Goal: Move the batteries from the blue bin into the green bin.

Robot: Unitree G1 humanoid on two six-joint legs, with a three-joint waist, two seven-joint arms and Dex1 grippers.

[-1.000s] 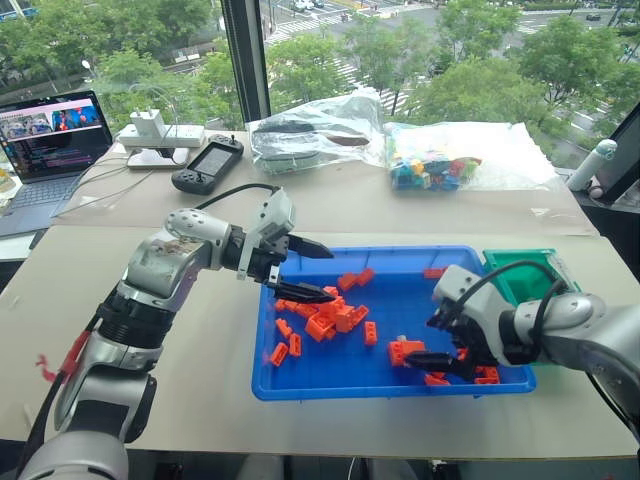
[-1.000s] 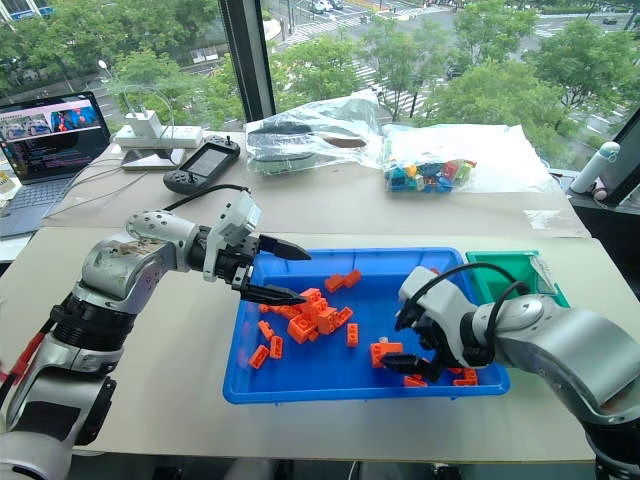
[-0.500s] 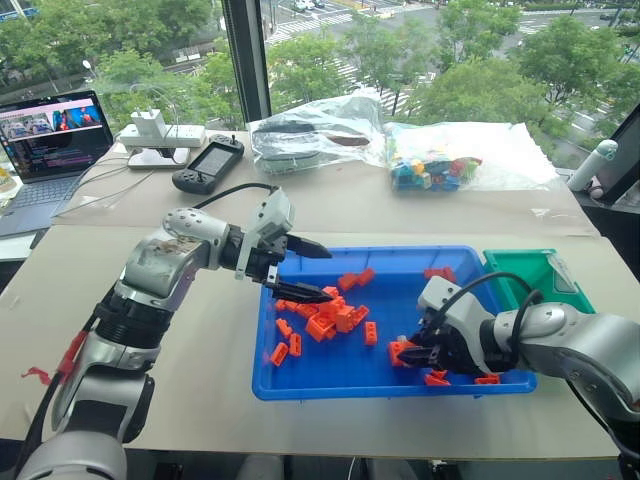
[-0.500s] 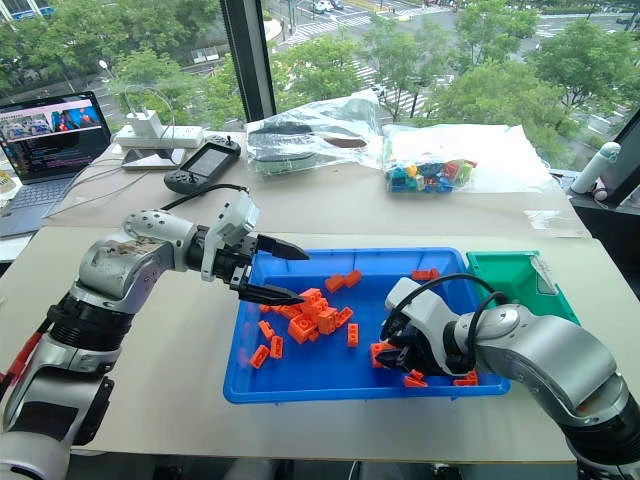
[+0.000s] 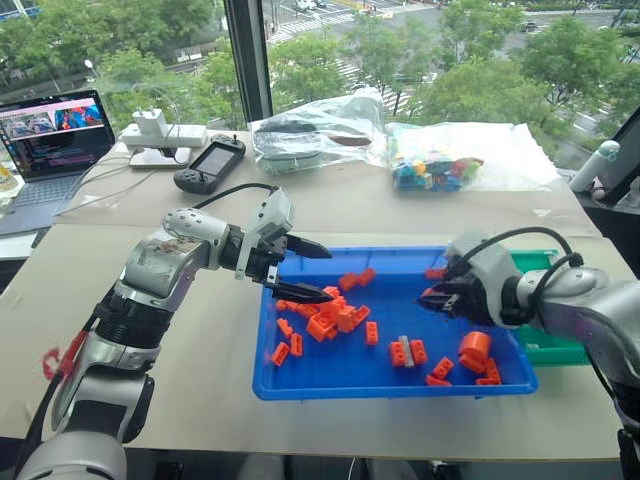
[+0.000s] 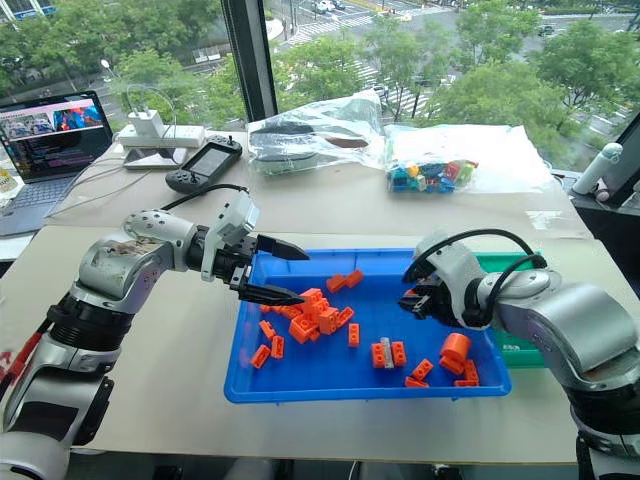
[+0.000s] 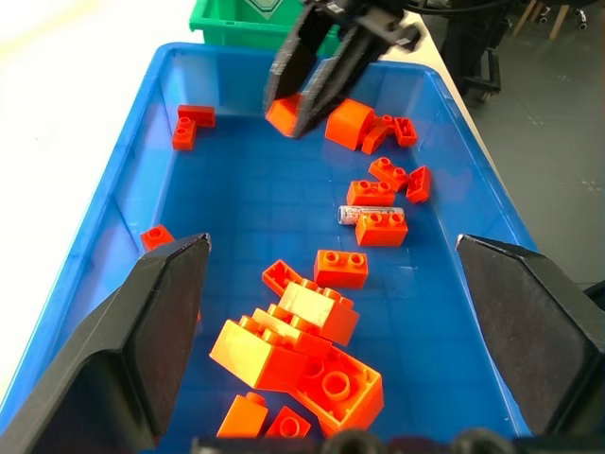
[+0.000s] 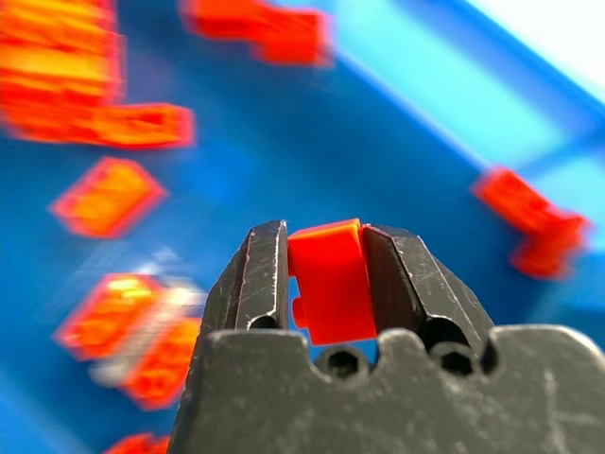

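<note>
Orange brick (image 8: 326, 279) clamped between fingers of my right gripper (image 5: 437, 298), hovering over right part of blue bin (image 5: 330, 378). Below it, one battery (image 7: 361, 213) lies on bin floor among loose orange bricks (image 5: 408, 351), near bin's front edge; fat orange cylinder (image 5: 473, 346) toward front right corner. My left gripper (image 5: 312, 270) spread wide, holding nothing, above brick pile (image 5: 330, 312) at bin's left side. Green bin (image 5: 545, 345) just beside blue bin's right edge. Tabletop (image 5: 200, 350) carries both.

Laptop (image 5: 50, 135), game controller (image 5: 208, 165), bagged toy bricks (image 5: 432, 168)
</note>
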